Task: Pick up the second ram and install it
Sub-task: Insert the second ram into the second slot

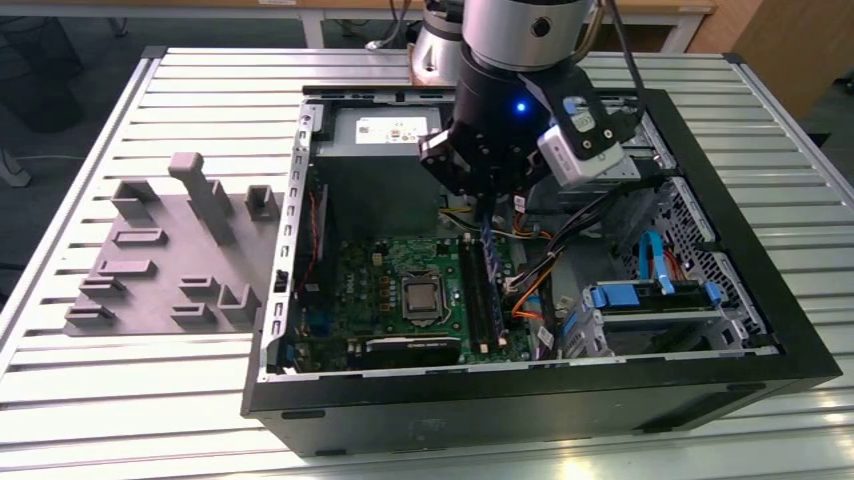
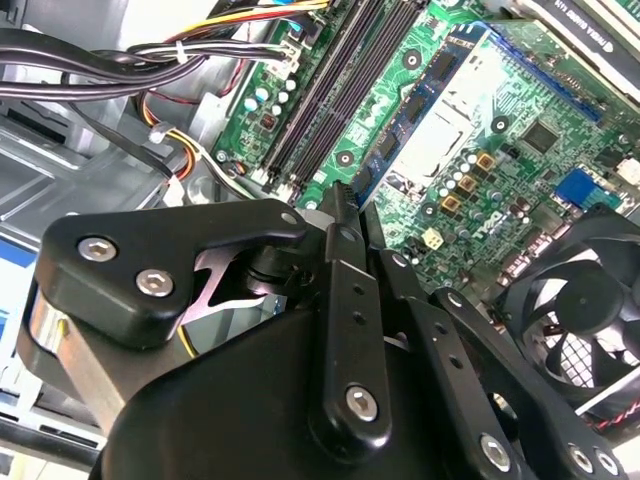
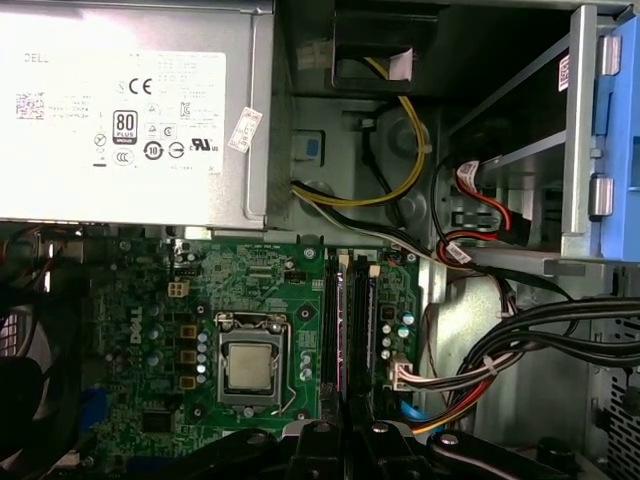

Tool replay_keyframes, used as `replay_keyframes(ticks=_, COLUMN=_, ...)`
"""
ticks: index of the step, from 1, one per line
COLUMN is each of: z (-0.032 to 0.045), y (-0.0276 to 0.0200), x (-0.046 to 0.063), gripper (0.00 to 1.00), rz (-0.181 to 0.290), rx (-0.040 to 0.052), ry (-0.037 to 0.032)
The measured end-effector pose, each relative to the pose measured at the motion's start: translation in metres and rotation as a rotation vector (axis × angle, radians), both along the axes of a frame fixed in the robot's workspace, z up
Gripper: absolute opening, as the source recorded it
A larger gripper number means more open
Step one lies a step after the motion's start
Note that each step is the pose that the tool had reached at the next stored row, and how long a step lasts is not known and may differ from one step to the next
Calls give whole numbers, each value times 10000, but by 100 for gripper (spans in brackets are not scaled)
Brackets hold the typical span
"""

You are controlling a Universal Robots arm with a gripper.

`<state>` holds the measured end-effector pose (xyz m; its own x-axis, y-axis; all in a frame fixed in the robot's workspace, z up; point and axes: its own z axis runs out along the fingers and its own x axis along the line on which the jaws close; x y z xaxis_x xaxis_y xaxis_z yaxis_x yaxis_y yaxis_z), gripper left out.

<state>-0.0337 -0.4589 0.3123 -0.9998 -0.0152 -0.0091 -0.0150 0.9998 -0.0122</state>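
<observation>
As the arm stands over the open computer case (image 1: 534, 415), grip: the gripper (image 1: 491, 212) has its fingers pinched together on a thin dark edge, which I take to be the second ram (image 1: 495, 275).
Where the ram is: inside the case, held on edge along the line of the memory slots (image 3: 362, 320), beside the processor socket (image 3: 248, 362); I cannot tell whether it has touched a slot.
Doing it well: the stick should be kept parallel to the slot and upright, not leaning toward the bundle of cables (image 3: 540, 340) that lies close by. Pressure should come straight down and evenly at both ends, so that neither end seats alone.
Risk: a slight twist would set the edge on the slot wall, and pushing then could stress the motherboard (image 3: 250, 290).
Exterior view alone: the grey fixture tray (image 1: 160, 260) on the table, well apart from the case, and the length of the stick below the fingers.
First wrist view alone: the stick edge-on between the slots, and the power supply (image 3: 130, 110) beyond them.
Second wrist view alone: the closed fingertips of the gripper (image 2: 345, 205) from behind, and the fan (image 2: 570, 320).
</observation>
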Motion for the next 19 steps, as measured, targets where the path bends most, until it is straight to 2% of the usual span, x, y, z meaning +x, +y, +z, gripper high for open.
replay_keyframes(ticks=19, z=-47, y=0, x=1, gripper=14, rz=-2, rx=-4, ry=1)
